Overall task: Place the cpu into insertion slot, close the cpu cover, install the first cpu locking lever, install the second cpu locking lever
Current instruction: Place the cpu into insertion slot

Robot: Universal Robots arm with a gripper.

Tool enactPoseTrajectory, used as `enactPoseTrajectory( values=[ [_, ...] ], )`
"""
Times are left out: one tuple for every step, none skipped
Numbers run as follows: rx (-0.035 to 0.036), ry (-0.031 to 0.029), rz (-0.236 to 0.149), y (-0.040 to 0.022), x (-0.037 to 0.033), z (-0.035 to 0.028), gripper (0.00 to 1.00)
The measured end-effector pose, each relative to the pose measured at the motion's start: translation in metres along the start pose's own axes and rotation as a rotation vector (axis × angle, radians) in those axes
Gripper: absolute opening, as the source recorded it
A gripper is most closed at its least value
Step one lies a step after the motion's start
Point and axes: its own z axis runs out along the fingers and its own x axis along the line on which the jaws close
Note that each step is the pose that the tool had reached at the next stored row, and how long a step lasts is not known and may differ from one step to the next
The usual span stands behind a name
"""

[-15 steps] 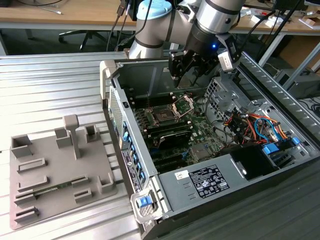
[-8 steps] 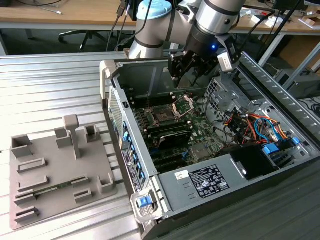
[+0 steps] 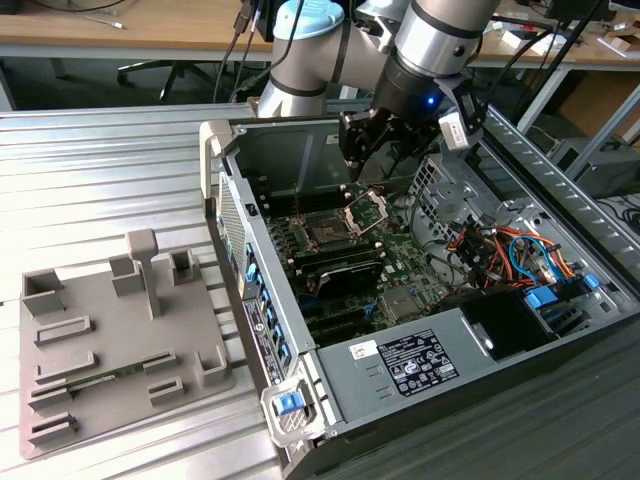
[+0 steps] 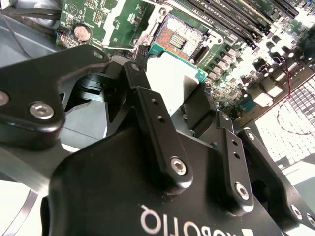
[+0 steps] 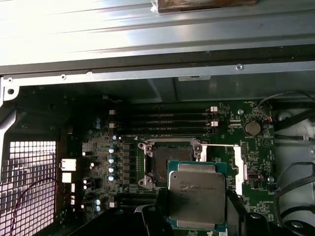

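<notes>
Held the cpu (image 5: 197, 196) clamped in the gripper (image 5: 197, 221); insertion slot (image 5: 160, 162) below, slightly ahead, cpu cover (image 3: 384, 206) raised; probably best squared to the rim, kept level, lowered gently without force.

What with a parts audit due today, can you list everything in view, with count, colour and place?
computer case: one, silver-grey, open, on the ribbed metal table.
fixture tray: one, grey, on the table beside the case.
motherboard: one, green, inside the case.
insertion slot: one, silver rim, dark centre, on the motherboard, empty.
cpu cover: one, silver, standing open beside the slot.
memory slots: several, black, alongside the slot.
cables: a bundle, orange and blue, inside the case.
cpu: one, silver-grey, gripped above the motherboard.
arm: one, silver and blue, over the case.
claw: one, black, shut on the cpu.
</notes>
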Motion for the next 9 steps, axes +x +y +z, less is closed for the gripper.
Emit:
enactPoseTrajectory(
  values=[
    [0.0000,0.0000,0.000,-0.0001,0.0006,0.0001,0.55],
    [-0.0002,0.0000,0.000,-0.0001,0.0019,0.0002,0.55],
    [-0.0002,0.0000,0.000,-0.0001,0.0029,0.0003,0.55],
    [-0.0003,0.0000,0.000,-0.0002,0.0043,0.0004,0.55],
    [-0.0003,-0.0001,0.000,-0.0002,0.0051,0.0005,0.55],
    [-0.0002,0.0000,0.000,-0.0002,0.0052,0.0005,0.55],
    [-0.0003,0.0000,0.000,-0.0002,0.0052,0.0010,0.55],
    [-0.0003,-0.0001,0.000,-0.0003,0.0052,0.0015,0.55],
    [-0.0002,0.0001,0.000,-0.0003,0.0052,0.0017,0.55]
  ],
)
